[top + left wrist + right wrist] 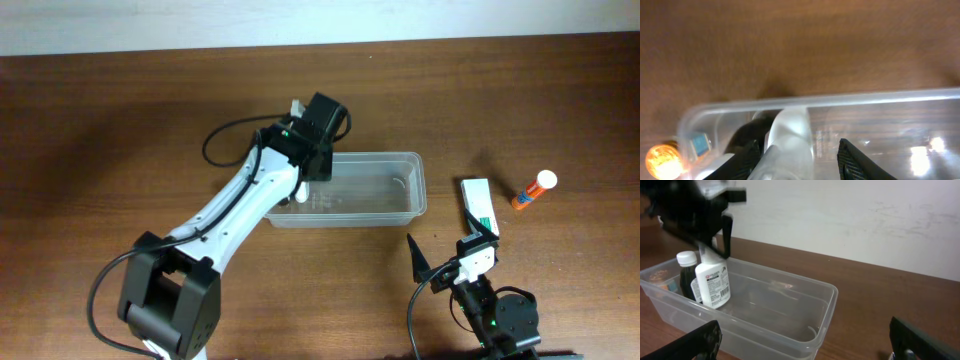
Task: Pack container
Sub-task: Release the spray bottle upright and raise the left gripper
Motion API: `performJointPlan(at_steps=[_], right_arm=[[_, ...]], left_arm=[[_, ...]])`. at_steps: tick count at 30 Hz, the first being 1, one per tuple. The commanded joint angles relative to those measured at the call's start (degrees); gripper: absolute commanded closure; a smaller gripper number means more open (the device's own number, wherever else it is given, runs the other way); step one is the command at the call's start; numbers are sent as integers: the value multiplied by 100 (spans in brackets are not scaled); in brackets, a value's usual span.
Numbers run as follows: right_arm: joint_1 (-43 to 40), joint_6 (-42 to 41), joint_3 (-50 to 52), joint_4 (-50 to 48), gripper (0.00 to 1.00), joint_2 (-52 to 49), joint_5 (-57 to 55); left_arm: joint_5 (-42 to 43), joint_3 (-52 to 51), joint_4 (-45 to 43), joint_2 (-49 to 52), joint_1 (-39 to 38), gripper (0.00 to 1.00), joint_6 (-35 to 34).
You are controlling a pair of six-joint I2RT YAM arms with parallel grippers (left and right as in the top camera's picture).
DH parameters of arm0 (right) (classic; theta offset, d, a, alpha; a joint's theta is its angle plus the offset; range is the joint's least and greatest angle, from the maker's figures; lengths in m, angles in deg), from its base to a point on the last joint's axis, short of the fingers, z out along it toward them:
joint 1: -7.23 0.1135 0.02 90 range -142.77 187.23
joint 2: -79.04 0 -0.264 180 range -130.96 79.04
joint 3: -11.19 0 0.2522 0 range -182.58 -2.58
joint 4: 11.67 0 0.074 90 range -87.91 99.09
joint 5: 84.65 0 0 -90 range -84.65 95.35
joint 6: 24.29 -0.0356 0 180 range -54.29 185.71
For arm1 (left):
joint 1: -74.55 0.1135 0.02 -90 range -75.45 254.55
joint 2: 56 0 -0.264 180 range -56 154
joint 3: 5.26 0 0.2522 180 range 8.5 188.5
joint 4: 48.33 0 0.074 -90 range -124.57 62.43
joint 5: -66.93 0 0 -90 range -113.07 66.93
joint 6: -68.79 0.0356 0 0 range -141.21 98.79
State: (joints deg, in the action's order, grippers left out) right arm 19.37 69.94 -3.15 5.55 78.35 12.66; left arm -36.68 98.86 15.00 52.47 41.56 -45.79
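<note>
The clear plastic container (pixel 400 185) lies mid-table. My left gripper (pixel 310 170) reaches into its left end. In the left wrist view its fingers (pixel 800 150) straddle a white bottle (pixel 787 140), with a gap on the right side, so it is open. The right wrist view shows the container (pixel 825 300) holding the white labelled bottle (pixel 712 282), which stands upright, and a dark bottle with a white cap (pixel 687 272), and an orange item (pixel 660 275) outside the container's left end. My right gripper (pixel 450 260) is open and empty, in front of the container's right end (pixel 805 340).
A white-and-green carton box (pixel 480 205) lies just right of the container. An orange bottle with a white cap (pixel 533 190) lies further right. The left arm crosses the table from the front edge to the container.
</note>
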Motion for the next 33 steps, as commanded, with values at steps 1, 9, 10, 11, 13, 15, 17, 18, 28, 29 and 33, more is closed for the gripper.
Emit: performJointPlan(at_steps=[1, 9, 10, 11, 13, 15, 17, 18, 28, 29, 33], right_arm=[[-22, -66, 26, 39, 1, 37, -50], [-22, -66, 26, 39, 2, 37, -50], [-22, -66, 26, 39, 2, 37, -48], [-22, -66, 26, 39, 2, 37, -48], [-22, -68, 26, 39, 2, 37, -48], [-22, -66, 26, 39, 2, 37, -50], [-22, -66, 26, 39, 2, 37, -50], [-22, -66, 26, 39, 2, 37, -48], [-22, -66, 26, 39, 2, 37, -48], [-22, -66, 26, 39, 2, 37, -48], [-22, -68, 26, 39, 1, 37, -48]], left_arm=[[-118, 544, 149, -4, -24, 49, 240], [-625, 1751, 1108, -37, -17, 49, 391], [-706, 1823, 1222, -39, -7, 50, 391], [-767, 1895, 1364, -55, 17, 50, 389], [-811, 1950, 1585, -101, 98, 50, 387], [-811, 1950, 1740, -140, 210, 49, 387], [-811, 1950, 1910, -146, 372, 50, 385], [-811, 1947, 2000, -146, 476, 49, 387], [-809, 1945, 2697, -144, 1985, 0, 170], [-807, 1943, 2785, -144, 2122, 1, 168], [-807, 1906, 2962, -144, 2575, 1, 170]])
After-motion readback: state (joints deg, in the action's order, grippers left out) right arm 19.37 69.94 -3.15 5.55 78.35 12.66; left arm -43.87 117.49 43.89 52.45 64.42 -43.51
